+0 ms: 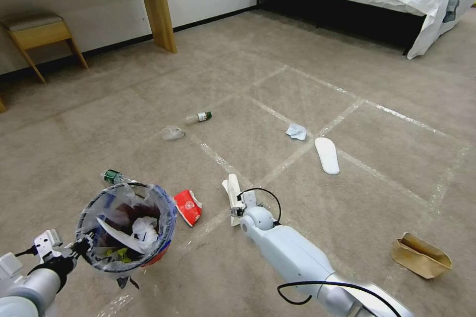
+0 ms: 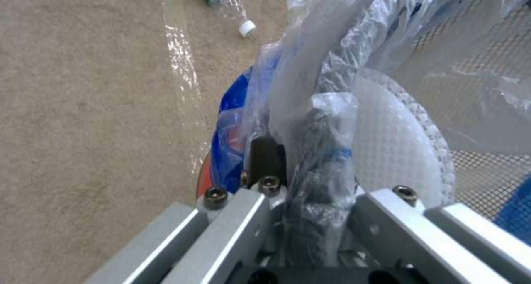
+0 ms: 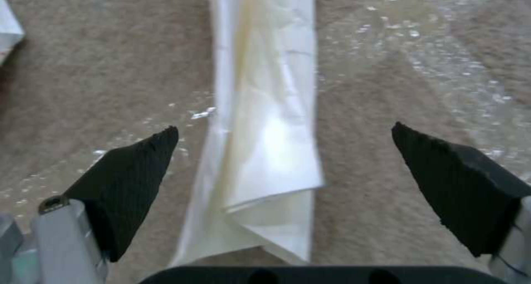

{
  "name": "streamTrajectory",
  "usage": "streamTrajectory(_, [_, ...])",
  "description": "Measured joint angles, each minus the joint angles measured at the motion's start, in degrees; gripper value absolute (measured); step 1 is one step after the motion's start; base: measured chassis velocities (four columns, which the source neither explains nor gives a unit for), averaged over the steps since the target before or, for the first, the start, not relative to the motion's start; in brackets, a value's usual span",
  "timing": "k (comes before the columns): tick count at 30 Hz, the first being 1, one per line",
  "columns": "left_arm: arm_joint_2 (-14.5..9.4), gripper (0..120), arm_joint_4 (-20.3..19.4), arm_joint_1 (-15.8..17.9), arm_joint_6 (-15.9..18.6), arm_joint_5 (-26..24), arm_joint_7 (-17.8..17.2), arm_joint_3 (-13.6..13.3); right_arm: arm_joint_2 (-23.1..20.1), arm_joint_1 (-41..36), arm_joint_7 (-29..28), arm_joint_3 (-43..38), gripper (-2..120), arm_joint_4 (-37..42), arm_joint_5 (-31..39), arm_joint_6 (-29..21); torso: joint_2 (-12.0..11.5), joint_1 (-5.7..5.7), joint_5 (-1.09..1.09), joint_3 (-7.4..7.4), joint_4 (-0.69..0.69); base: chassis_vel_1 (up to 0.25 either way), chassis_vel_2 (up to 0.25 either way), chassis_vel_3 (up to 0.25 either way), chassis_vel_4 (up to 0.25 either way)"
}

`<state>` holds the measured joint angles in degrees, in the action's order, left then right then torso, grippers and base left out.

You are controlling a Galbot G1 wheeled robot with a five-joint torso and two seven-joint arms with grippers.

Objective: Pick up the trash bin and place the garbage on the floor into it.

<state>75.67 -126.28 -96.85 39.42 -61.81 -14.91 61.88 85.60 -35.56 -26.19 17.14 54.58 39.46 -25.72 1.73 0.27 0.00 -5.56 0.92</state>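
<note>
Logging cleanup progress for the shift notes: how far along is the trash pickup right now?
Partly done. The left end effector holds the trash bin by its rim, off the floor, with litter already inside. In hand: the right end effector is open over a folded white paper. Left on the carpet: red wrapper, two bottles, clear plastic scrap, tissue, brown paper scrap.

Bare carpet flanking white paper

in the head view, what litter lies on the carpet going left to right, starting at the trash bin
blue bin lined with clear plastic bag → red crumpled wrapper → long white folded paper → crumpled pale tissue → white flat insole → brown torn paper scrap
</note>
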Motion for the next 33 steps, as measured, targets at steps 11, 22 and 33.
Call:
streamTrajectory(11, [0.14, 1, -0.6, -1.39, -0.43, -0.07, 0.55, 0.59, 3.29, 0.88, 3.94, 0.03, 78, -6.84, -3.43, 4.04, 0.0, 0.0, 0.0, 0.0, 0.0, 0.0, 0.0, 0.0, 0.0])
streamTrajectory(22, [0.76, 1, -0.58, -1.41, -0.53, 0.13, 0.58, 0.3, 4.34, 1.05, 6.84, -1.71, 40, -11.32, -6.05, 6.01, 0.0, 0.0, 0.0, 0.0, 0.0, 0.0, 0.0, 0.0, 0.0])
streamTrajectory(33, [1.22, 1, -0.14, -1.04, -0.57, 0.7, 0.58, -0.19, 2.96, 0.23, 7.99, -1.79, 11, -10.16, -6.1, 6.84, 0.0, 0.0, 0.01, 0.0, 0.0, 0.0, 0.0, 0.0, 0.0])
